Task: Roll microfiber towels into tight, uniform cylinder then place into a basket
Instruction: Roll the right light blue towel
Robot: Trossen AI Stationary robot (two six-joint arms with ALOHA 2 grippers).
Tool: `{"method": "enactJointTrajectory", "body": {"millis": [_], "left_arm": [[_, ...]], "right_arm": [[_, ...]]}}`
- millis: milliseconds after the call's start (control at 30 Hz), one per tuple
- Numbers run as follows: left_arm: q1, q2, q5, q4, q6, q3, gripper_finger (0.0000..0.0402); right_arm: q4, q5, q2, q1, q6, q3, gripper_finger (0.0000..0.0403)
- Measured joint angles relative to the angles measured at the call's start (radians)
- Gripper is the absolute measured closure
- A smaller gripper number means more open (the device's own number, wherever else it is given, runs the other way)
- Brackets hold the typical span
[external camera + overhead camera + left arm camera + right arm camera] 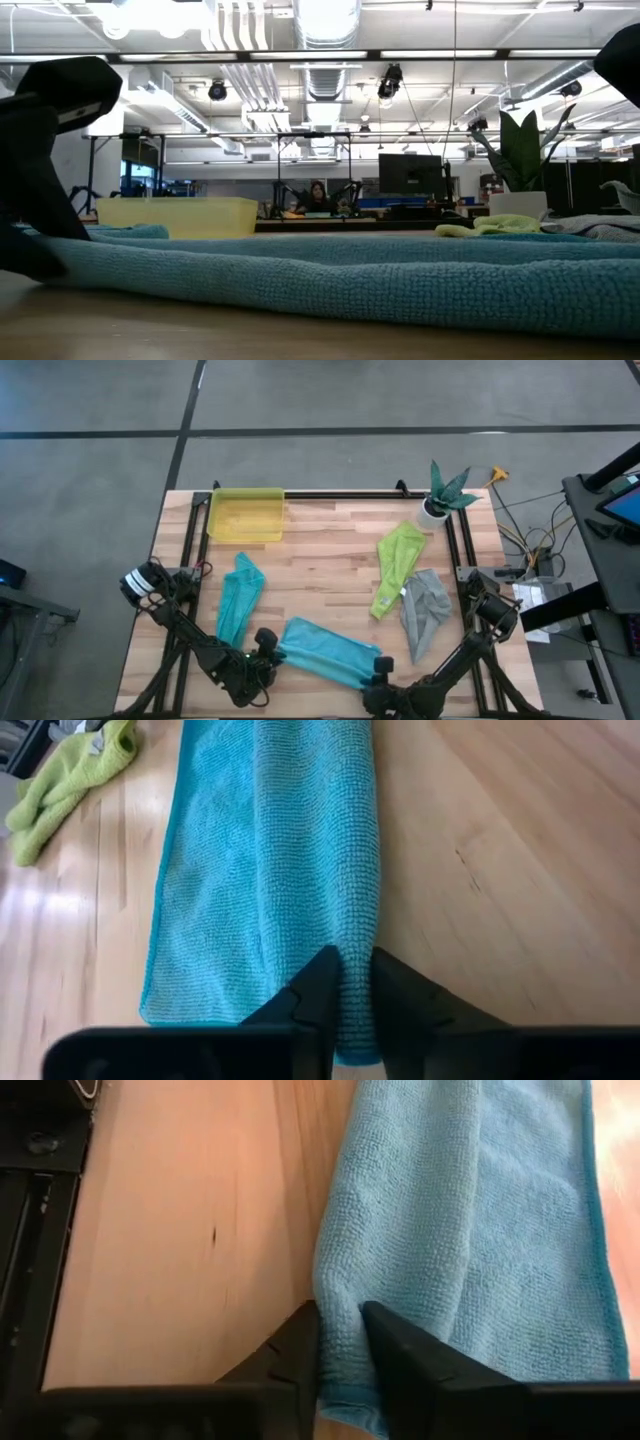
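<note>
The light blue towel (325, 650), lying flat at the near edge, is pinched at its two ends. The left gripper (266, 651) and right gripper (381, 666) are each closed on a corner, probably so it can be stretched taut for rolling.

The scene is evenly and brightly lit from above by ceiling lights (150, 15) that blow out to white glare in the low view, while the tabletop (330, 560) in the high view shows only faint, soft shadows. In the low view the near blue towel (350, 275) and the dark shapes at the edges are blurred, and the far room is sharper. The left wrist view has a pale sheen on the wood, and the right wrist view a warm glow at one edge.
</note>
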Motion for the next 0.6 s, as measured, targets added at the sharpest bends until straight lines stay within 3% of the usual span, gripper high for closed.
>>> {"method": "enactJointTrajectory", "body": {"millis": [300, 600], "left_arm": [[-0.001, 0.001, 0.001, -0.004, -0.014, 0.0, 0.0395], [-0.006, -0.007, 0.009, -0.019, -0.016, -0.001, 0.04]], "right_arm": [[-0.011, -0.009, 0.0, 0.005, -0.006, 0.021, 0.0387], [-0.027, -0.004, -0.023, 0.017, -0.014, 0.051, 0.0393]]}}
